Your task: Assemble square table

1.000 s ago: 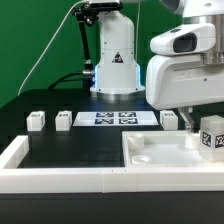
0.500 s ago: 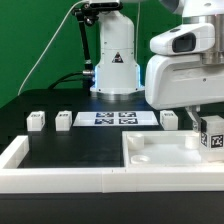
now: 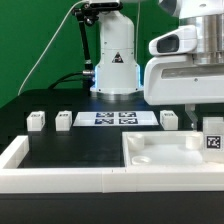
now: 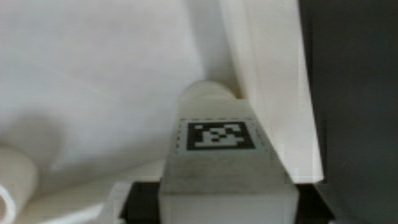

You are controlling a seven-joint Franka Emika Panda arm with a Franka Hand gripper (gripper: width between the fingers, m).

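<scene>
As end effector point(image 4: 217, 200) grips leg point(image 3: 213, 140), spare legs point(image 3: 64, 119) flank marker board point(image 3: 116, 118).

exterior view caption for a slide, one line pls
Arm holds a leg at the top's corner; three legs flank the marker board

A matte black surface point(image 3: 75, 145) carried the thin flat white marker board point(image 3: 119, 119). Behind the board stood a plain green backdrop point(image 3: 30, 35); before it ran a long low white wall point(image 3: 60, 180).
</scene>
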